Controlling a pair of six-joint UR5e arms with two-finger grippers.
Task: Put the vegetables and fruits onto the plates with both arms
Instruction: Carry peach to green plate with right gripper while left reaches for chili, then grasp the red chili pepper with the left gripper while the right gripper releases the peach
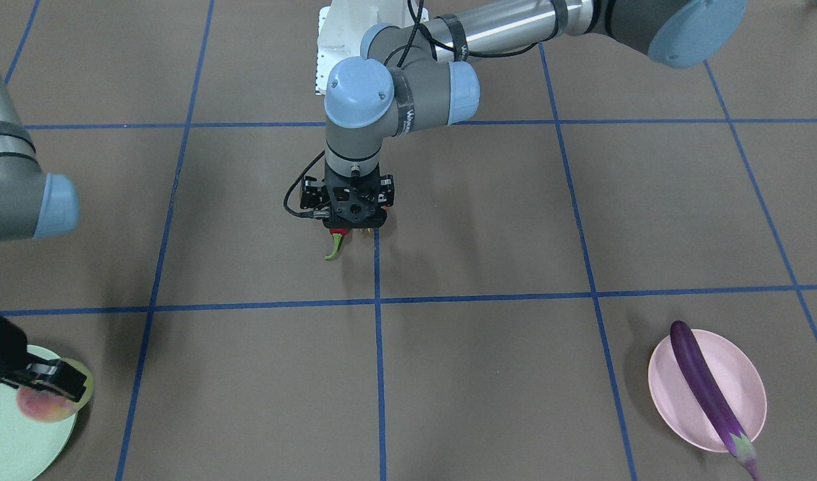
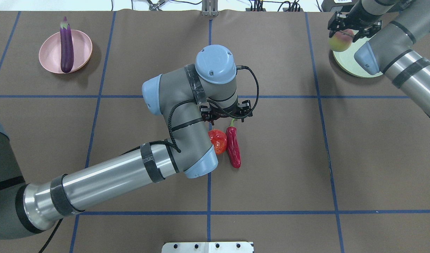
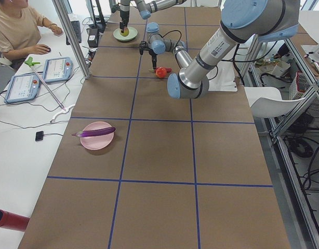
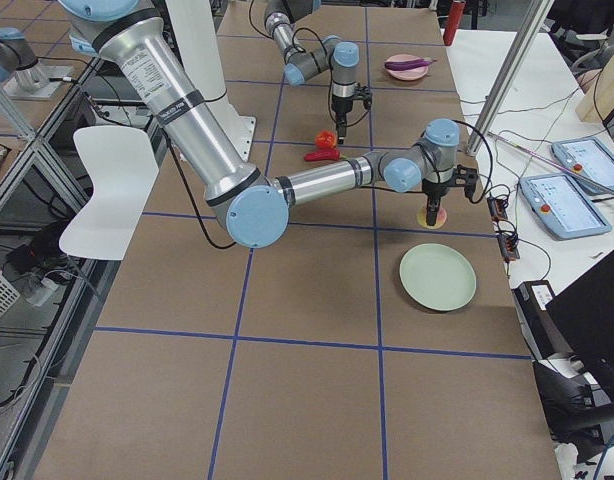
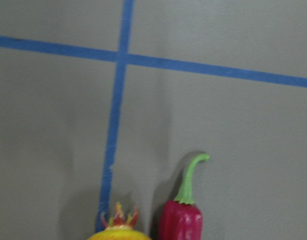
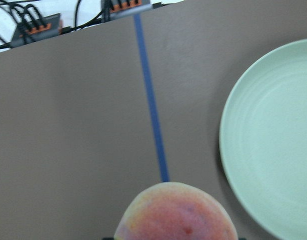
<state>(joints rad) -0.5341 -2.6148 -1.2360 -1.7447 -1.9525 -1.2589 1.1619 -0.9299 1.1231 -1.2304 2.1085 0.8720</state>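
Note:
My left gripper [image 2: 224,116] hovers low over the stem end of the dark red chili [image 2: 233,147], which lies on the table beside the red-orange fruit [image 2: 217,141]. It is open. Both the chili [image 5: 181,222] and the fruit [image 5: 118,231] show at the bottom of the left wrist view. My right gripper [image 2: 345,34] is shut on the peach [image 2: 339,42] and holds it at the rim of the mint green plate [image 2: 348,66], mostly beside it [image 6: 273,140]. The eggplant [image 2: 66,45] lies across the pink plate [image 2: 49,56].
Brown table cover with blue tape grid lines [image 2: 209,212]. White base block [image 2: 207,247] at the robot's edge. Cables and connectors [image 2: 257,5] along the far edge. An operator [image 3: 16,28] sits with tablets at a side desk beyond the table.

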